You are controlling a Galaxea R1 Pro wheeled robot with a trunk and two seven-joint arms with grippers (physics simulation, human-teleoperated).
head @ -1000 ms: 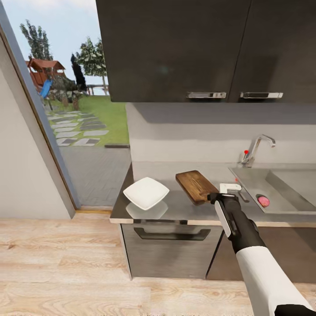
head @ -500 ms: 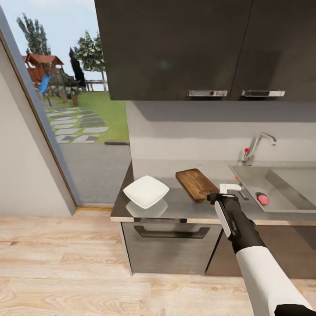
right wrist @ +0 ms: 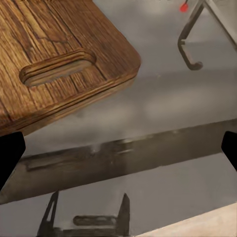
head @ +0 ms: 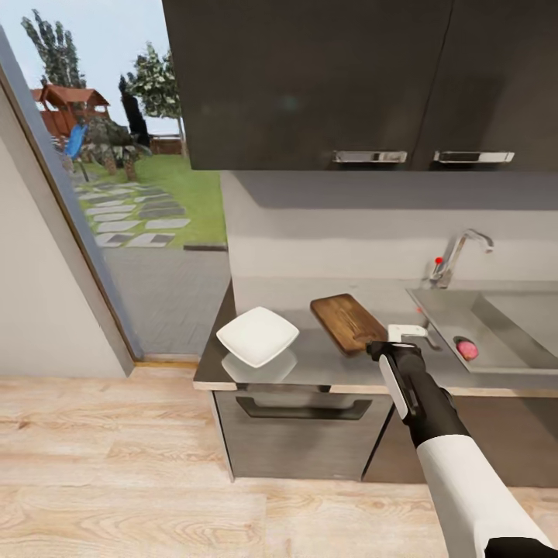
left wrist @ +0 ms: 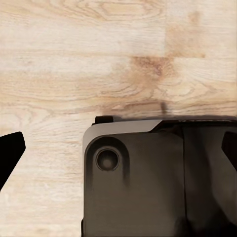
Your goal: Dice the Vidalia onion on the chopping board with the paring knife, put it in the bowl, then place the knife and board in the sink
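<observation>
The pinkish Vidalia onion [head: 466, 349] lies in the grey sink [head: 511, 329] at the right, below the chrome tap [head: 457, 260]. On the countertop [head: 310, 360] the dark wooden chopping board [head: 347, 322] rests between the white square bowl [head: 257, 335] and the sink. My right gripper [head: 408, 333] hovers open just off the board's near right corner; the right wrist view shows the board's handle slot [right wrist: 58, 66] and the tap [right wrist: 190, 42] beyond the open gripper [right wrist: 118, 153]. A slim dark sliver [head: 430, 342] beside the gripper may be the paring knife, too small to tell. My left gripper [left wrist: 118, 153] hangs open over the floor.
Dark upper cabinets [head: 310, 77] hang above the counter, with a drawer's black bar handle [head: 302, 408] below it. A glass door to the garden [head: 116, 155] stands at the left. Light wooden floor [head: 116, 465] stretches in front of the cabinets.
The whole picture has shifted slightly, so the camera has moved. The right arm keeps the same pose, and the things on the counter lie as before.
</observation>
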